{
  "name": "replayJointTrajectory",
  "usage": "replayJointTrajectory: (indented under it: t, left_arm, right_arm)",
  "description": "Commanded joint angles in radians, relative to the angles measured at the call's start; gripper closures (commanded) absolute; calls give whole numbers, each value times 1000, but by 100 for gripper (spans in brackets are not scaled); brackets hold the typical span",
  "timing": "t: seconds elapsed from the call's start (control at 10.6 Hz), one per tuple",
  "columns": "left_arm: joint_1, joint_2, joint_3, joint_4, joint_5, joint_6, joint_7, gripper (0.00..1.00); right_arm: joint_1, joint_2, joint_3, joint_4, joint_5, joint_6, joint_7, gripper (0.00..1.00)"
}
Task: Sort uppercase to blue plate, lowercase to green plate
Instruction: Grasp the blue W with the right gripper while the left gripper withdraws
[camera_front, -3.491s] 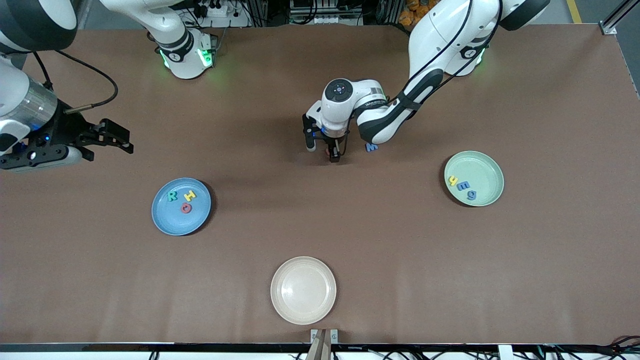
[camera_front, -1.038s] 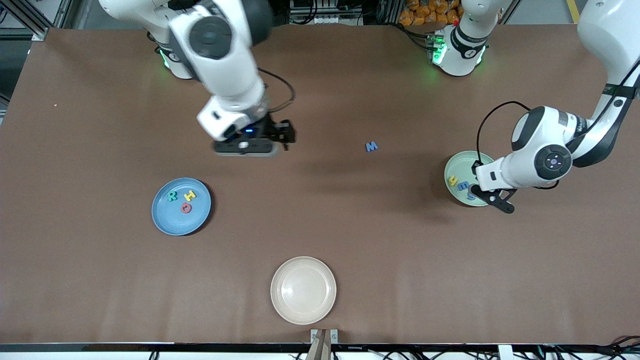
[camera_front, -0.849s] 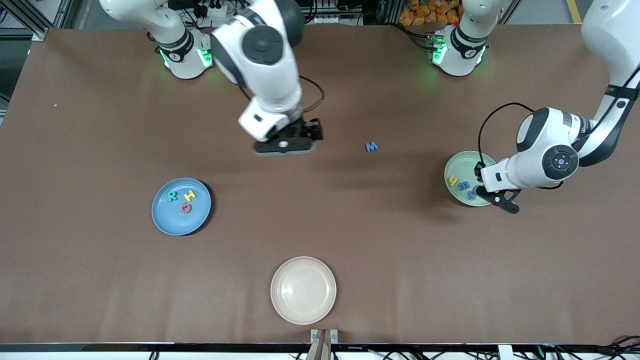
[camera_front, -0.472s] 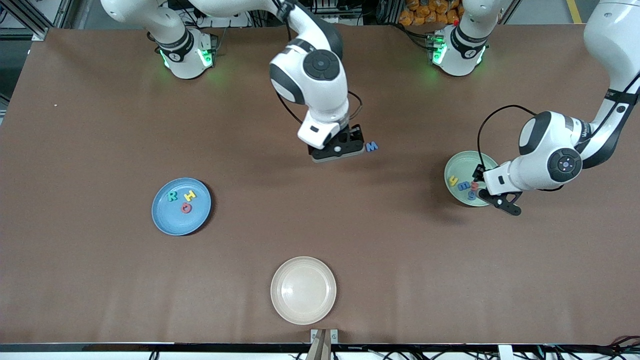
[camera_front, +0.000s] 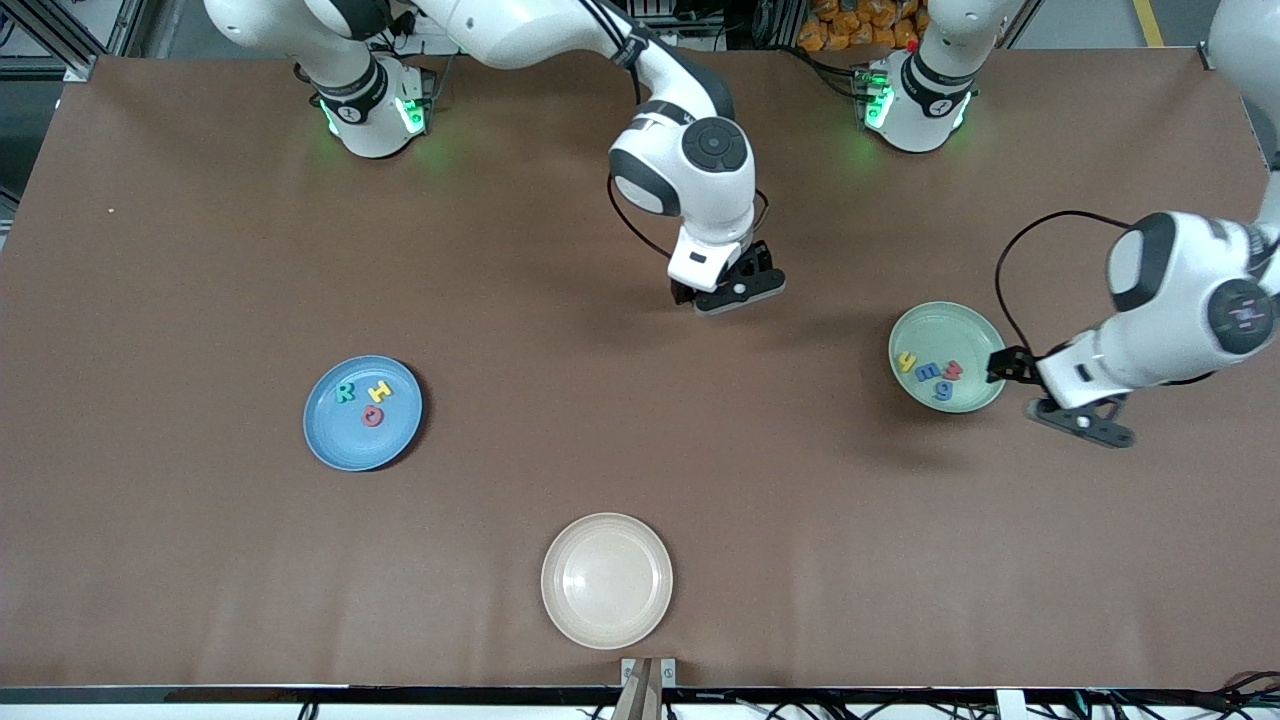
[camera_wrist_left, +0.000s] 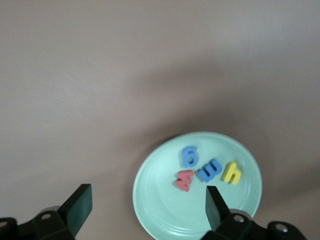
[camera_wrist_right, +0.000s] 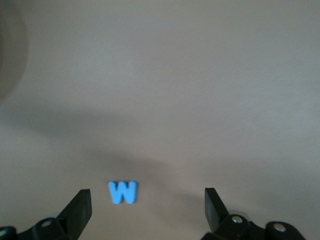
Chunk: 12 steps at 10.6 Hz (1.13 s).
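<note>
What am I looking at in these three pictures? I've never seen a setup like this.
Two white robot arms stand at a brown table. The big picture looks down from across the table; the other two come from cameras on each arm's wrist.

The job is sorting foam letters. The blue plate holds R, H and O. The green plate holds four small letters. A beige plate lies nearest the camera.

The right hand hangs open over the blue W, the last letter on the table. The left hand is open beside the green plate. Neither holds anything.
</note>
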Motion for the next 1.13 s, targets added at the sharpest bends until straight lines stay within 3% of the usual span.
replayJointTrajectory:
  t: [0.0,0.28,0.47,0.75,0.85,0.94,1.04]
  left_arm:
    - [0,-161,-28,22,-90,-39,-85,0]
    - [-1,-219,-108,109,-92,-182,-269,0]
    - [-6,-215,-103,218,-64,-258,-264,0]
    - [3,-212,-80,257,-21,-267,-181,0]
    - [-12,-221,-41,258,-23,-267,-170,0]
    - [-106,-222,57,263,-27,-267,-169,0]
    - [-274,-233,240,266,-36,-273,-165,0]
  right_arm:
    - [36,103,-4,111,-18,2,85,0]
    - [61,150,-6,132,-19,20,161,6]
    - [64,164,-7,132,-19,25,174,10]
    - [76,191,-18,132,-26,55,177,14]
    - [78,199,-19,132,-27,57,193,14]
    - [84,208,-21,137,-33,57,197,14]
    - [85,213,-21,140,-33,57,197,14]
